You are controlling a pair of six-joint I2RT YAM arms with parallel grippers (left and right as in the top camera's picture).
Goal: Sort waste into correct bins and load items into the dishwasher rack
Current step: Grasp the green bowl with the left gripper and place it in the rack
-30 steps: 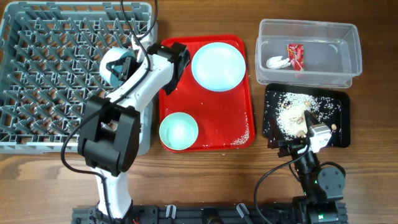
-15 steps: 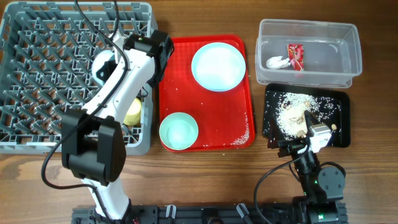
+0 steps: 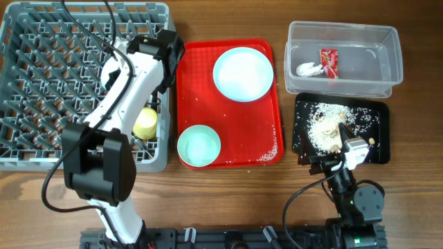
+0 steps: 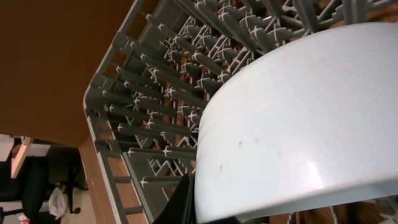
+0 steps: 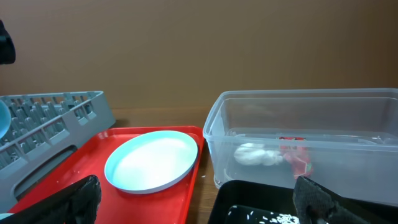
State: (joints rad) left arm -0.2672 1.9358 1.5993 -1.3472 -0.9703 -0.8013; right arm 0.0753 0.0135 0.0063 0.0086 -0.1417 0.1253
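Observation:
My left gripper is shut on the rim of a pale mint-green bowl and holds it tilted over the grey dishwasher rack, near its right side; the arm hides most of the bowl from overhead. A yellow cup lies in the rack. The second mint bowl and the pale blue plate sit on the red tray. The clear tub holds the red wrapper and white napkin. Rice scraps lie in the black tray. My right gripper is open and empty. Fork and spoon are out of view.
Loose rice grains lie in the red tray's front right corner. The right arm rests at the front of the black tray. Cables hang over the rack.
My left arm has shifted slightly left with the bowl, still over the rack. The yellow cup now shows in the rack. The right arm has not moved.

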